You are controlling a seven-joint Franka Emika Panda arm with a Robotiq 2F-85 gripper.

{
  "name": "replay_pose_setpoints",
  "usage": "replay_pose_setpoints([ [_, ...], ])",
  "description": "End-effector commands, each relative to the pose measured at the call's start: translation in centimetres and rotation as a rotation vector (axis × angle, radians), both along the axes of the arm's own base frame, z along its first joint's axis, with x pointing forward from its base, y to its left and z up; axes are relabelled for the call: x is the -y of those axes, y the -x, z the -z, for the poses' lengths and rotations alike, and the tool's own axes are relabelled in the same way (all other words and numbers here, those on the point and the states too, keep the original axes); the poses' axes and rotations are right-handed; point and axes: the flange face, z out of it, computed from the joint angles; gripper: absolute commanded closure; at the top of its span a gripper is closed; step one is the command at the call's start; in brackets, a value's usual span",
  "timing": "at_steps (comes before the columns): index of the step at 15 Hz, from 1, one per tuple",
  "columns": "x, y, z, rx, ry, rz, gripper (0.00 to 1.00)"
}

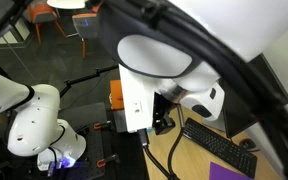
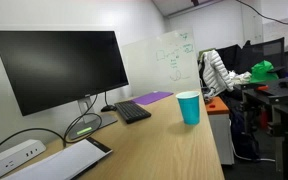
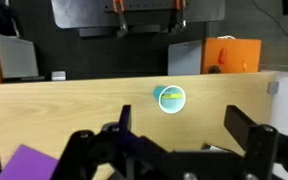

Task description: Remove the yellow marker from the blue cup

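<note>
Marker (image 3: 170, 97): seen only in the wrist view, as a short yellow streak inside the cup (image 3: 159, 100); its cap and any label are too small to read. Cup: small, teal-blue, round and upright on the desk (image 3: 64, 115). It carries no print that can be made out. In an exterior view the cup (image 2: 188, 108) stands alone near the desk's open edge, well apart from the keyboard (image 2: 132, 111), and nothing shows above its rim. Gripper (image 3: 182, 126): black, with jaws spread wide and nothing between them. It hangs above the wood short of the cup, not touching it. Arm (image 1: 149, 70): white, large in the near exterior view, with black cables running along it. Purple pad (image 3: 22, 163): flat on the desk, beside the keyboard's far end (image 2: 154, 98). Monitor (image 2: 59, 68): dark screen, no legible brand. Whiteboard (image 2: 164, 58): green handwriting and sketches, not legible. Power strip (image 2: 12, 155): white, at the near desk corner, cables attached. Tablet-like slab (image 2: 64, 160): flat, pale face with a dark border. Orange box (image 3: 231, 55): beyond the desk's far edge, no readable label. Green object (image 2: 262, 70): on the neighbouring bench, kind unclear.
</note>
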Motion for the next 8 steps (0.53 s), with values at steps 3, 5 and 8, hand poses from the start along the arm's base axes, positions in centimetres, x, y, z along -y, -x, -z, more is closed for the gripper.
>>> replay_pose_setpoints([
  [3, 0.0, 0.0, -0.1, 0.000, 0.000, 0.000, 0.00],
  [5, 0.0, 0.0, -0.1, 0.000, 0.000, 0.000, 0.00],
  [8, -1.4, -0.8, 1.8, 0.002, 0.041, 0.156, 0.00],
])
